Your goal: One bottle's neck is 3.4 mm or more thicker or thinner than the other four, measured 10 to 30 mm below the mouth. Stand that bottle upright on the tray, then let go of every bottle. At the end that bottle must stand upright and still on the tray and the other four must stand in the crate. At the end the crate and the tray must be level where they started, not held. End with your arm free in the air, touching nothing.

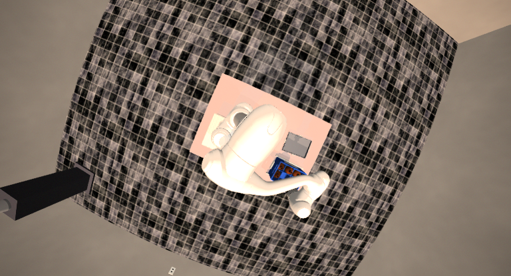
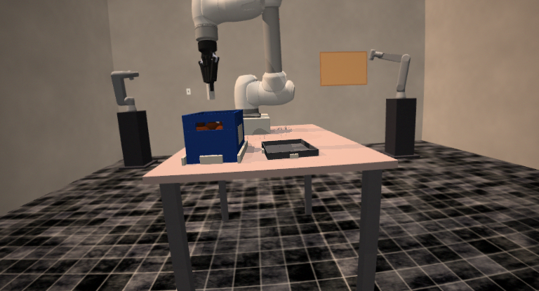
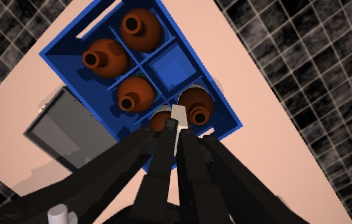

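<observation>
My gripper (image 2: 210, 95) (image 3: 177, 115) is shut and empty, its pale fingertips together above the crate. The blue crate (image 2: 213, 146) (image 3: 63, 69) (image 1: 275, 163) stands level on the table. In the wrist view, brown bottles stand in it: one at the top (image 3: 150, 35), one at upper left (image 3: 112, 57), one in the middle (image 3: 138, 90), one at the right (image 3: 192, 100) and one partly hidden behind the fingertips (image 3: 160, 122). One compartment (image 3: 173, 67) between the top and right bottles holds no bottle. The dark tray (image 1: 297, 144) (image 2: 278, 150) (image 3: 56, 132) lies level beside the crate, without a bottle. Neck differences cannot be told.
Pale blocks (image 2: 210, 159) (image 2: 293, 156) stand against the crate and tray. The crate's high walls border the bottles. The pink table (image 2: 339, 158) (image 1: 249, 90) bears both, and its front edge lies close to the crate. The arm's base stands at the table's back.
</observation>
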Controlling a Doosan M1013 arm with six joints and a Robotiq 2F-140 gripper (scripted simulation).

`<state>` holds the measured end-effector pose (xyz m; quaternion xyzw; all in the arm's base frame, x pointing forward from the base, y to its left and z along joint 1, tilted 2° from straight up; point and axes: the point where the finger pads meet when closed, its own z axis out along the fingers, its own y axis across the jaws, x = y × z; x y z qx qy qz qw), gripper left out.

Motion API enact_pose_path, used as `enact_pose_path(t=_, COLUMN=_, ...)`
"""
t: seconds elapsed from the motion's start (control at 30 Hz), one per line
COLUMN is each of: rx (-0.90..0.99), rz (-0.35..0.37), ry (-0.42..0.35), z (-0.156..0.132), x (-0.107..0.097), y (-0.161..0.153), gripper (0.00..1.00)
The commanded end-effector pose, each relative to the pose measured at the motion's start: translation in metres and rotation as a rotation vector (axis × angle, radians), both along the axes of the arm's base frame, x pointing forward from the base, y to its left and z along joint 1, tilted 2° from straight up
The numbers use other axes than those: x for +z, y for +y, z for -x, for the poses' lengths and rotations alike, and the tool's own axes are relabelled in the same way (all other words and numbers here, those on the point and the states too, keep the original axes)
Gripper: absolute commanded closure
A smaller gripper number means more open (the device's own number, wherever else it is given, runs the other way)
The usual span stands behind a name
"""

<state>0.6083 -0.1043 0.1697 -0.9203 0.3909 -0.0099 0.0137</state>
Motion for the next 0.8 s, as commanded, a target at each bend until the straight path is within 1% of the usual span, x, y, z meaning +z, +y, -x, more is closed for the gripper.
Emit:
enact_pose_path(t=0.0, rx=0.001, rz=-0.001, ry=-0.003, z=0.0397, x=-0.0026, y=-0.0134, gripper=1.0)
enact_pose_path(t=0.13, rx=0.001, rz=-0.001, ry=-0.003, z=0.044, x=-0.0031, y=-0.0146, gripper=1.0)
enact_pose_path(t=0.17, rx=0.001, rz=-0.001, ry=-0.003, z=0.044, x=-0.0031, y=-0.0146, gripper=0.62)
enact_pose_path(t=0.77, rx=0.001, rz=-0.001, ry=-0.003, z=0.044, x=-0.0031, y=-0.0146, gripper=0.62)
